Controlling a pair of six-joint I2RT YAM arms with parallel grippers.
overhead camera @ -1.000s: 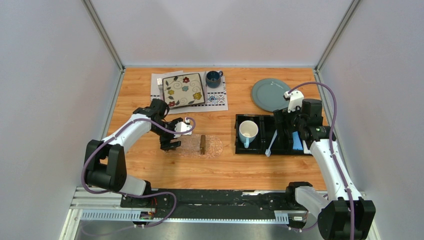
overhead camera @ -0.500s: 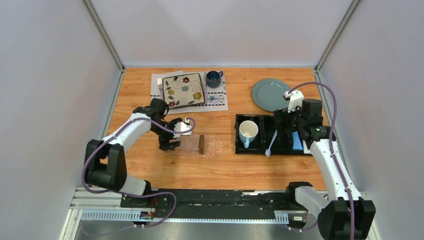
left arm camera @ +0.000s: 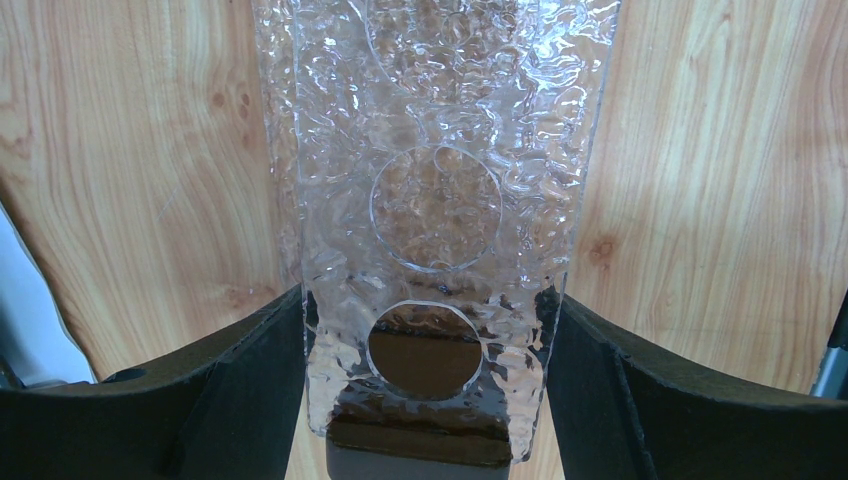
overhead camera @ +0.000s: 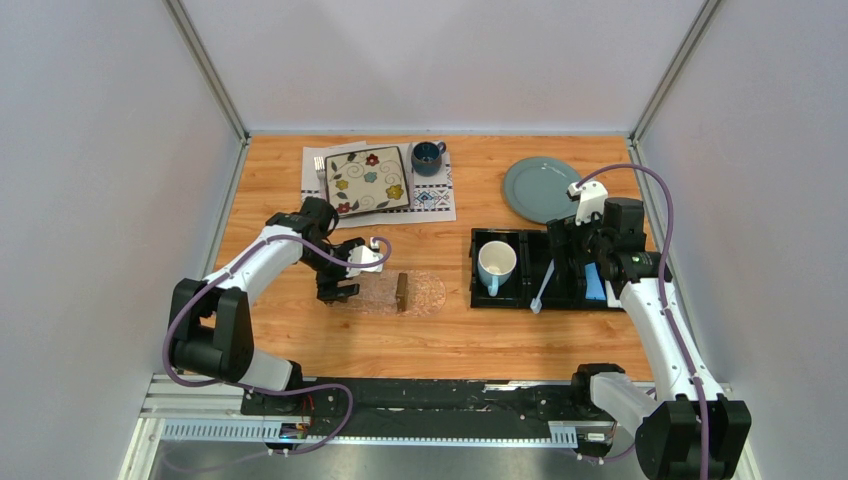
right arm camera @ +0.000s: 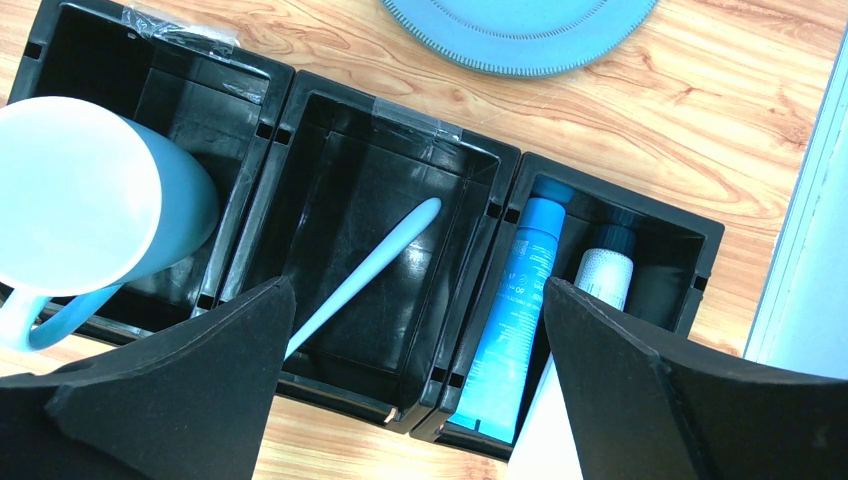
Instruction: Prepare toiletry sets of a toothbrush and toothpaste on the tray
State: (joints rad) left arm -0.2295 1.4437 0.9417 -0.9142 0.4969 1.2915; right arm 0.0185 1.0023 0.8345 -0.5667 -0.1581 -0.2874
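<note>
The clear textured tray (overhead camera: 385, 290) with dark wooden end pieces lies left of the table's centre. My left gripper (overhead camera: 340, 292) is shut on its left end; in the left wrist view the tray (left arm camera: 435, 200) sits between both fingers, which touch its sides. The white toothbrush (overhead camera: 543, 285) leans in the middle compartment of the black organizer (overhead camera: 475, 270). My right gripper (overhead camera: 568, 258) hovers open and empty above it. In the right wrist view the toothbrush (right arm camera: 370, 265) lies between the fingers, and the blue tube (right arm camera: 510, 320) and whitish tube (right arm camera: 603, 275) lie in the right compartment.
A light blue mug with a white inside (overhead camera: 496, 265) fills the organizer's left compartment. A clear oval mat (overhead camera: 432, 293) lies under the tray's right end. A grey-blue plate (overhead camera: 540, 188) is behind the organizer. A floral plate (overhead camera: 367, 180) and a dark blue cup (overhead camera: 428, 156) stand at the back.
My left gripper has shifted the tray slightly to the left; its right wooden end piece moved left over the oval mat. The right arm has not moved.
</note>
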